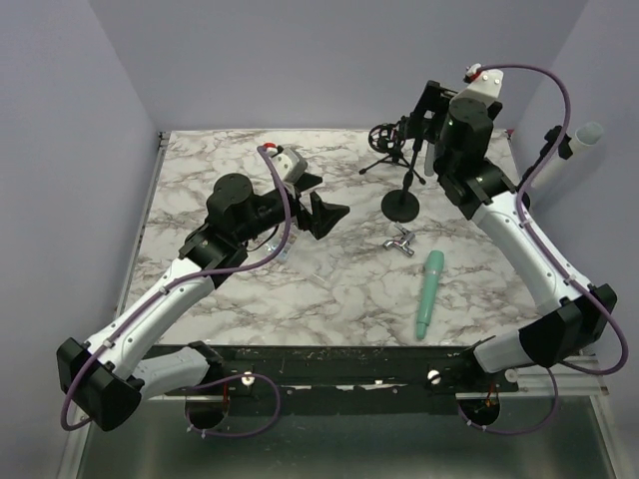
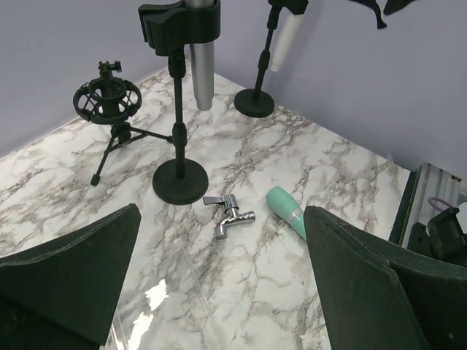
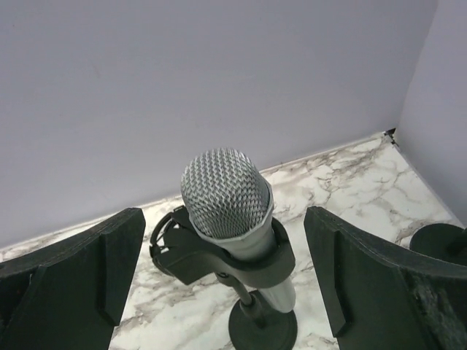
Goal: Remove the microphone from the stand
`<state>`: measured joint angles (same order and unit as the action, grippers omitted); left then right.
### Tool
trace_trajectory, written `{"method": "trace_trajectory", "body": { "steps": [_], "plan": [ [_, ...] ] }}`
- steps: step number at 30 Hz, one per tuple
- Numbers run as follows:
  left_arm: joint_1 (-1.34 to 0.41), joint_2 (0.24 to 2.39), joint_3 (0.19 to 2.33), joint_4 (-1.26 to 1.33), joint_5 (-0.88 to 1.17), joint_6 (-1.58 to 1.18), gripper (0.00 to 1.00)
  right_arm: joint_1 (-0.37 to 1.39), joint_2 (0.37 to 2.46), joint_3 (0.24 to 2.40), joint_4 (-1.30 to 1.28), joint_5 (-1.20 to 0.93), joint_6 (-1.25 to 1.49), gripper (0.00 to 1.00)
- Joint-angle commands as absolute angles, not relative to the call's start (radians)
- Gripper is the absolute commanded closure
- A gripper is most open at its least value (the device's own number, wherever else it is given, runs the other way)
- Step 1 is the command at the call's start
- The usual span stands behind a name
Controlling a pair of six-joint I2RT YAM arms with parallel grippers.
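The microphone (image 3: 225,193) has a silver mesh head and a grey body, and it sits upright in the black clip (image 3: 186,259) of a round-based stand (image 3: 263,329). My right gripper (image 3: 222,270) is open, one finger on each side of the microphone's head and not touching it. In the left wrist view the same microphone (image 2: 201,73) hangs in the clip over the stand's base (image 2: 180,181). In the top view, my right gripper (image 1: 429,110) is above the stand (image 1: 401,205). My left gripper (image 1: 329,215) is open and empty at the table's middle.
A black shock mount on a tripod (image 2: 108,102) stands beside the stand at the back. A chrome tap (image 1: 401,242) and a mint-green handle (image 1: 429,292) lie on the marble in front. A second round base (image 2: 254,102) stands by the right wall.
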<state>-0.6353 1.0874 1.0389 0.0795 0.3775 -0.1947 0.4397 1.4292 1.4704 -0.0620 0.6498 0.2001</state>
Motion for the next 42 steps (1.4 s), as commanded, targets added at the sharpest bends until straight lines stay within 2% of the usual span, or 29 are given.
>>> {"method": "trace_trajectory", "body": {
  "steps": [1, 11, 15, 18, 21, 25, 29, 33, 42],
  "plan": [
    [-0.641, 1.1, 1.048, 0.075, 0.369, -0.183, 0.02, 0.445, 1.509, 1.575, -0.201, 0.696, 0.142, 0.0],
    [-0.643, 1.103, 1.044, 0.074, 0.359, -0.178, 0.02, 0.445, 1.604, 1.644, -0.179, 0.732, 0.076, 0.02],
    [-0.644, 1.111, 1.039, 0.081, 0.358, -0.181, 0.02, 0.445, 1.612, 1.634, -0.126, 0.738, 0.053, 0.12],
    [-0.643, 1.123, 1.04, 0.077, 0.354, -0.178, 0.02, 0.442, 1.617, 1.617, -0.092, 0.74, 0.048, 0.26],
    [-0.645, 1.131, 1.034, 0.085, 0.351, -0.183, 0.02, 0.431, 1.623, 1.605, -0.076, 0.717, 0.058, 0.31],
    [-0.646, 1.155, 1.019, 0.144, 0.367, -0.208, 0.02, 0.42, 1.609, 1.582, -0.041, 0.654, 0.051, 0.48],
    [-0.646, 1.218, 1.056, 0.159, 0.362, -0.254, 0.02, 0.406, 1.585, 1.547, -0.01, 0.582, 0.024, 0.7],
    [-0.645, 1.292, 1.121, 0.174, 0.356, -0.304, 0.02, 0.388, 1.547, 1.475, 0.062, 0.495, 0.01, 0.99],
    [-0.645, 1.472, 1.268, 0.323, 0.374, -0.204, 0.01, 0.241, 1.479, 1.368, 0.11, 0.039, 0.088, 0.99]
  ]
}}
